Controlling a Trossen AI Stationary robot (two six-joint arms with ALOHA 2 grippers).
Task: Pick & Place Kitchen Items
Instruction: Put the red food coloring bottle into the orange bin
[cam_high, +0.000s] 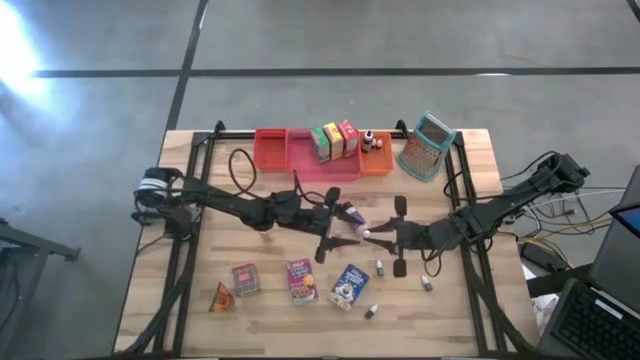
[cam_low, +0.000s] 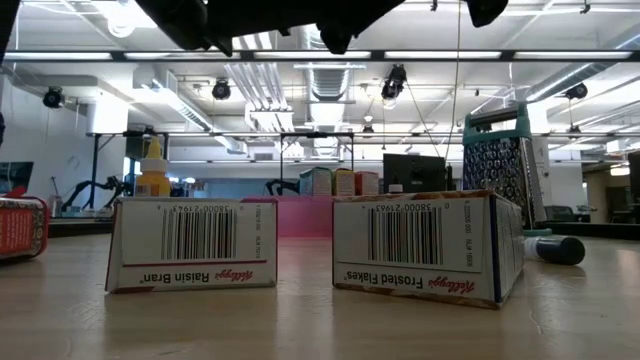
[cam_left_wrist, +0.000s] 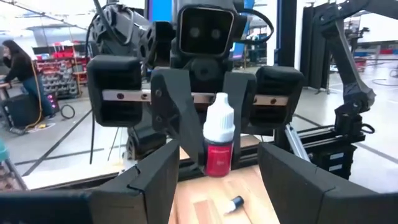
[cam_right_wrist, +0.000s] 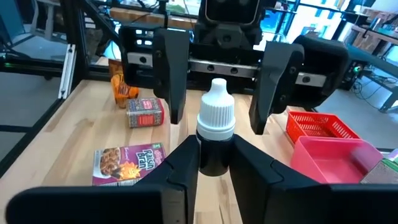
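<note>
My right gripper (cam_high: 382, 236) holds a small white-capped bottle (cam_left_wrist: 218, 142) upright above the middle of the table. My left gripper (cam_high: 343, 226) faces it from the table's left, open. Its two fingers (cam_right_wrist: 171, 68) stand on either side of the bottle without touching it. Lying flat on the table near the front are a Raisin Bran box (cam_high: 302, 280), a Frosted Flakes box (cam_high: 349, 285), a red tin (cam_high: 245, 279) and an orange wedge (cam_high: 221, 297). Three tiny bottles (cam_high: 380, 267) lie near the right gripper. My right gripper pinches the bottle's dark body (cam_right_wrist: 215, 154), below the white cap, between its two fingers. The fingers come about level from the table's right. The bottle stands upright with its cap up, lifted clear of the table.
Red (cam_high: 271, 150), pink (cam_high: 330, 168) and orange (cam_high: 377, 163) tray bins stand in a row at the far edge. Green, yellow and red boxes (cam_high: 335, 140) stand in the pink one, a small bottle (cam_high: 372, 141) in the orange one. A teal grater (cam_high: 427, 147) stands at the far right.
</note>
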